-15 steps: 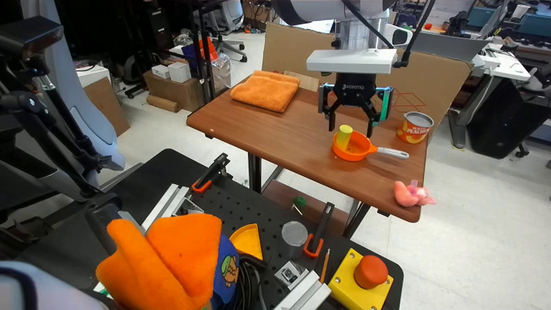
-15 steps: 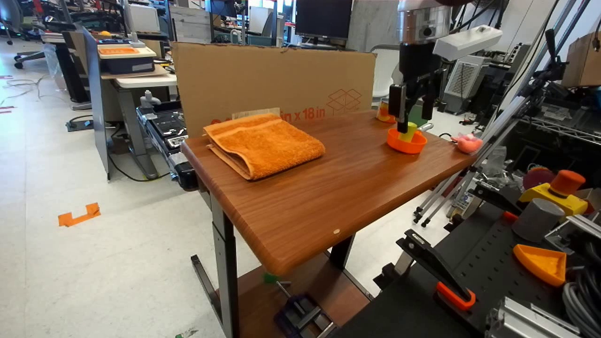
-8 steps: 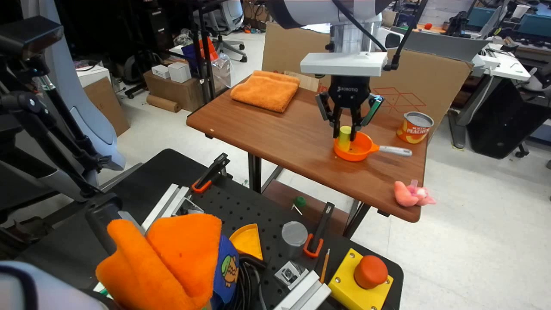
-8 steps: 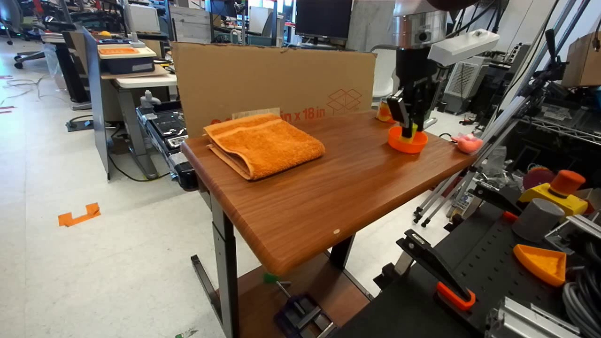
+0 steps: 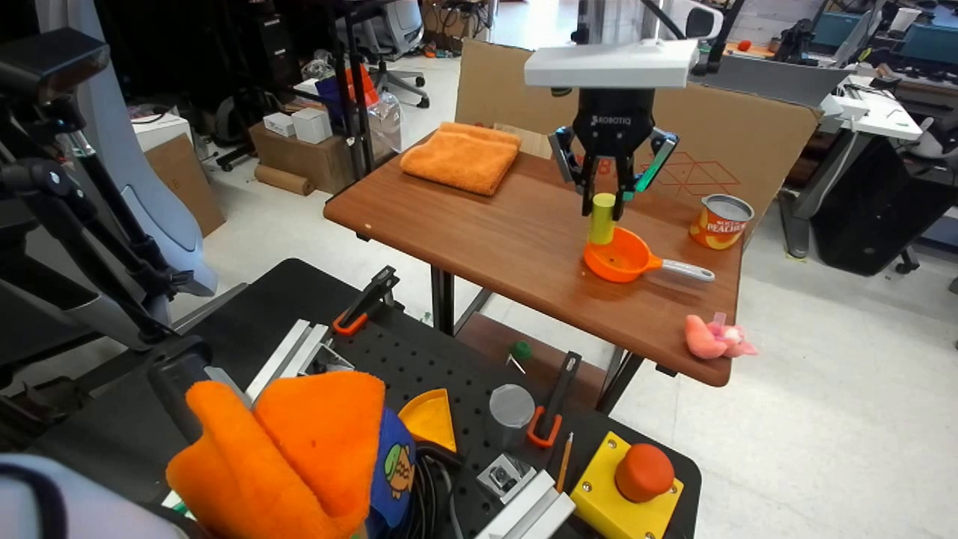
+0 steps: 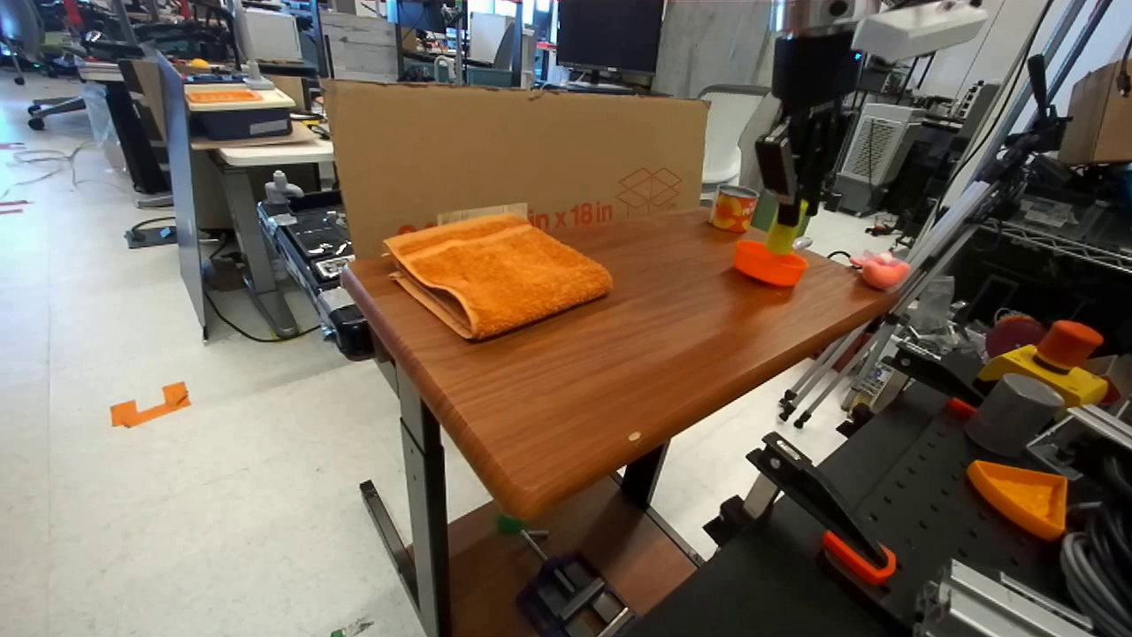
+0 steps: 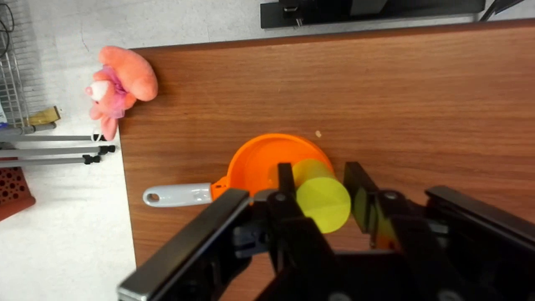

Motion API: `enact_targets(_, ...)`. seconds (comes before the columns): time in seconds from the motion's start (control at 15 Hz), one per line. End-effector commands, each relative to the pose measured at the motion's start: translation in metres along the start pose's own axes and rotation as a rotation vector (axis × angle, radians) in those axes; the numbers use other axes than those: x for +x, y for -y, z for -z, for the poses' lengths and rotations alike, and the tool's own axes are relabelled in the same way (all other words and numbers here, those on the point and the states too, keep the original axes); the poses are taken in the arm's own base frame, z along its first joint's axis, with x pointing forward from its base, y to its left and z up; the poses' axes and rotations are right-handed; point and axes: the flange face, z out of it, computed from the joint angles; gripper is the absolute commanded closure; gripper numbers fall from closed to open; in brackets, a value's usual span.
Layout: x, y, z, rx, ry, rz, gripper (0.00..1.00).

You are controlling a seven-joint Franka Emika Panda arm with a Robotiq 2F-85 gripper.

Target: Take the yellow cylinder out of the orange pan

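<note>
My gripper (image 5: 602, 212) is shut on the yellow cylinder (image 5: 602, 223), a finger on each side of it. The cylinder hangs upright, raised off the floor of the orange pan (image 5: 627, 262), its lower end over the pan's rim. Looking down in the wrist view, the cylinder's round top (image 7: 323, 205) shows between the dark fingers, and the pan (image 7: 267, 154) lies underneath with its pale handle (image 7: 177, 195) to the left. In an exterior view the fingers hide the upper part of the cylinder (image 6: 783, 239), just above the pan wall (image 6: 768, 270).
Behind the pan handle, a peach can (image 5: 721, 222) stands on the wooden table. A pink plush toy (image 5: 718, 338) lies at a table corner. An orange folded cloth (image 5: 462, 157) lies at the far end, and a cardboard screen (image 6: 531, 150) rises along the back edge.
A second ago the jaws were open above the pan, where the cylinder stood. They closed on it, and the gripper has since risen with the cylinder. The pan has shifted slightly.
</note>
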Motion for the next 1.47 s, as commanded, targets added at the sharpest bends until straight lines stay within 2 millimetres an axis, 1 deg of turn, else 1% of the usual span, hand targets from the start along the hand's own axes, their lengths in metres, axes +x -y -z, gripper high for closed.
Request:
enact_targets(0.0,-0.047,0.004,0.041,0.058,-0.009,0.084,0.82)
enact_targets(0.2,-0.066,0.028,0.045,0.13,0.081,0.128,0.82)
enact_targets(0.33,-0.064,0.043,0.04,0.141,0.089,0.116,0.82)
enact_targets(0.53,-0.044,0.058,0.027,0.122,0.084,0.099,0.82)
enact_targets(0.73,-0.021,0.067,0.012,0.103,0.103,0.056,0.82)
enact_targets(0.87,-0.008,0.073,-0.001,0.089,0.116,0.036,0.82)
enact_targets(1.0,0.001,0.082,-0.016,0.075,0.124,0.028,0.82)
enact_targets(1.27,0.015,0.106,-0.049,0.035,0.13,0.016,0.82)
enact_targets(1.4,0.017,0.112,-0.05,0.018,0.12,0.017,0.82)
